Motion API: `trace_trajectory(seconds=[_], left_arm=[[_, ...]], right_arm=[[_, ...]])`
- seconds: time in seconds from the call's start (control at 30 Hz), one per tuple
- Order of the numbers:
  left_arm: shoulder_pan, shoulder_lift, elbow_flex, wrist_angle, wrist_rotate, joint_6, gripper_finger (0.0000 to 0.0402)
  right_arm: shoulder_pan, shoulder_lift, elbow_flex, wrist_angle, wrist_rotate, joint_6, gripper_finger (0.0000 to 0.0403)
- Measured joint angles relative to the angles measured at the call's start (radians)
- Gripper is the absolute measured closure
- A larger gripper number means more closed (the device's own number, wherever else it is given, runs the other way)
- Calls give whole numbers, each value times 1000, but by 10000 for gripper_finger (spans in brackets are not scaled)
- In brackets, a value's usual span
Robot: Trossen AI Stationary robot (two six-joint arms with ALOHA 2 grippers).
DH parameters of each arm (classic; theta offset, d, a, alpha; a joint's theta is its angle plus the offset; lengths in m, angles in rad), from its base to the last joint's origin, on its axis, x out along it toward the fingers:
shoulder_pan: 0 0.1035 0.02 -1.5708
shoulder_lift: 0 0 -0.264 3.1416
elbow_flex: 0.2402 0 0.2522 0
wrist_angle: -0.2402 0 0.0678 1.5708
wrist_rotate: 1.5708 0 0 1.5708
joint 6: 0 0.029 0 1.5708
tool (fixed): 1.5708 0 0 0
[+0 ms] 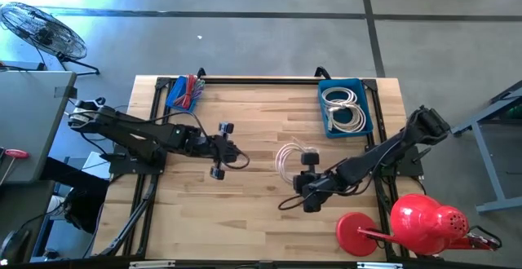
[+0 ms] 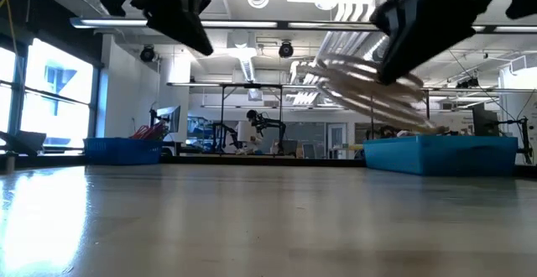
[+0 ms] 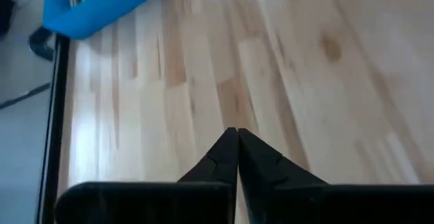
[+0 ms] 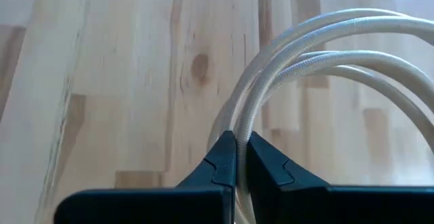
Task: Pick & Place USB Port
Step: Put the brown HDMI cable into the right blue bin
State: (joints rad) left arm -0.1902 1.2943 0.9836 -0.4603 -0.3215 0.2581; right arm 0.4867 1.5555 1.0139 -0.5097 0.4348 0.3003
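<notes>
Cable work is midway, you can judge: your right gripper (image 4: 237, 157) is pinching a coiled white cable (image 4: 319, 51) and holds it above the bench (image 1: 261, 212), well short of the blue bin (image 1: 346, 106) at the far right. Placing remains. Your left gripper (image 3: 237, 153) is pressed together on nothing. Only the low view shows the cable (image 2: 369, 80) hanging clear of the wood.

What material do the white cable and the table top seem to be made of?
White cable: looks like a braided fabric sleeve, matte, since a fine woven texture shows along its loops; the core is hidden. Table top: wood, probably joined planks with a smooth light finish, shown by grain lines, a knot and strip seams.
</notes>
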Motion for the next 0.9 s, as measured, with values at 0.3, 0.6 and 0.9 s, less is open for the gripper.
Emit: trace_trajectory(seconds=[0.3,0.6,0.9], left_arm=[[-44,-125,12,-96,-34,-58,401],[-273,-314,178,-518,-423,-182,401],[-512,-458,141,-752,-639,-484,401]], right_arm=[[27,-128,134,-52,-27,-230,395],[32,-471,69,-102,66,-245,395],[31,-834,-235,-30,320,-114,395]])
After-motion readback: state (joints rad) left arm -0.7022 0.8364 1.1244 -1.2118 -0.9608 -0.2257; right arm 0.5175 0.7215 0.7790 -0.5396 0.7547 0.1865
